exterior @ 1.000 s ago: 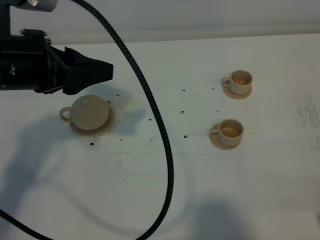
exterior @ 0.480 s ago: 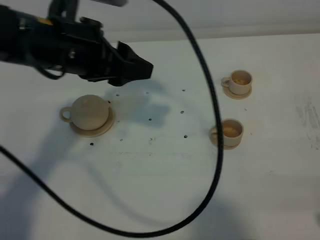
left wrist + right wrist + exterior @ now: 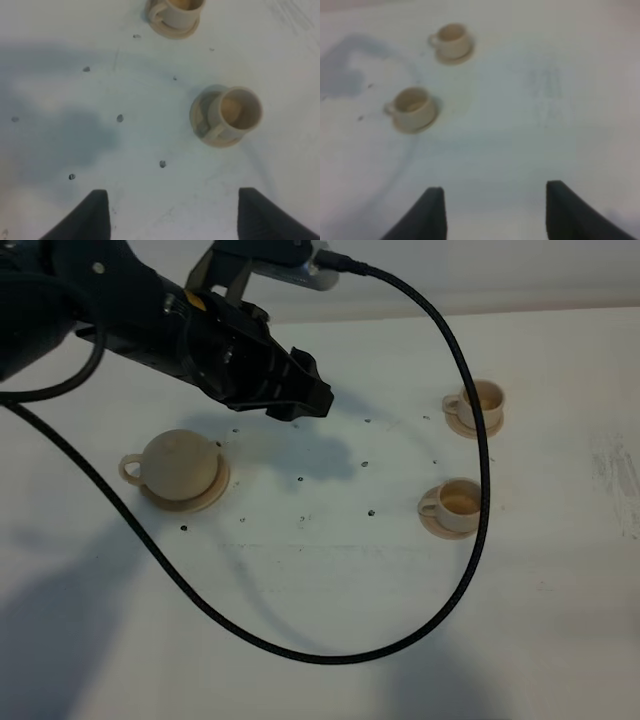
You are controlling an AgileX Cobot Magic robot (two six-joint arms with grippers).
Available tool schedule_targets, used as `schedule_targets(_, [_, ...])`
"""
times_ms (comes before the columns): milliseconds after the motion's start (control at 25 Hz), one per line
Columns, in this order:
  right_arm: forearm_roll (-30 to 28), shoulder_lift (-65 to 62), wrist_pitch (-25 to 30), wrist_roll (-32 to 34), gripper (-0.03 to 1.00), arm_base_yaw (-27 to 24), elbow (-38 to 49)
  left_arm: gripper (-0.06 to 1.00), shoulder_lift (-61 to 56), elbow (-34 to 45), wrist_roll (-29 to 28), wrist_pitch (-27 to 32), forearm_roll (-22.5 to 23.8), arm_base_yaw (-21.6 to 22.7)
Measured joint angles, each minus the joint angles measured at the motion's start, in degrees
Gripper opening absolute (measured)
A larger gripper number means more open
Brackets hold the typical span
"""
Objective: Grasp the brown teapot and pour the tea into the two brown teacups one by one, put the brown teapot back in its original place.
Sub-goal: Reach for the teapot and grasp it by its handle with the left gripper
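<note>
Brown teapot (image 3: 180, 462) sits ungripped on saucer (image 3: 200, 503), 9 o'clock; left gripper (image 3: 318, 402), spread wide and empty, has swung toward amber-filled teacups (image 3: 463, 500), 3 o'clock. Pouring apparently complete.

White tabletop (image 3: 560, 640) scattered with small dark specks. At left, pale tan squat ceramic teapot (image 3: 180, 464), lid on, upright on wide flat tan saucer (image 3: 214, 494), loop handle toward the view's left edge. Above and right of it, black left gripper (image 3: 318, 402) on a dark arm, clear of the teapot; spread of the jaws not discernible. At right, two small tan cylindrical teacups, far teacup (image 3: 492, 395) and near teacup (image 3: 455, 502), each on its own small tan saucer (image 3: 462, 427), amber inside. Black braided cable (image 3: 484, 460) looping from the arm, passing in front of both teacups.
</note>
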Motion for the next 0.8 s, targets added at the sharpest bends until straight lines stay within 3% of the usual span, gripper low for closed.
schedule_targets(320, [0.36, -0.85, -0.07, 0.0, 0.47, -0.41, 0.0, 0.54, 1.91, -0.09, -0.04, -0.78, 1.67, -0.03])
schedule_targets(480, [0.43, -0.85, -0.07, 0.0, 0.47, -0.47, 0.0, 0.54, 2.43, -1.72, -1.31, 1.27, 5.05, -0.03])
schedule_targets(800, [0.99, -0.85, -0.11, 0.0, 0.47, -0.47, 0.0, 0.54, 9.0, -17.55, -3.95, 20.74, 12.72, -0.03])
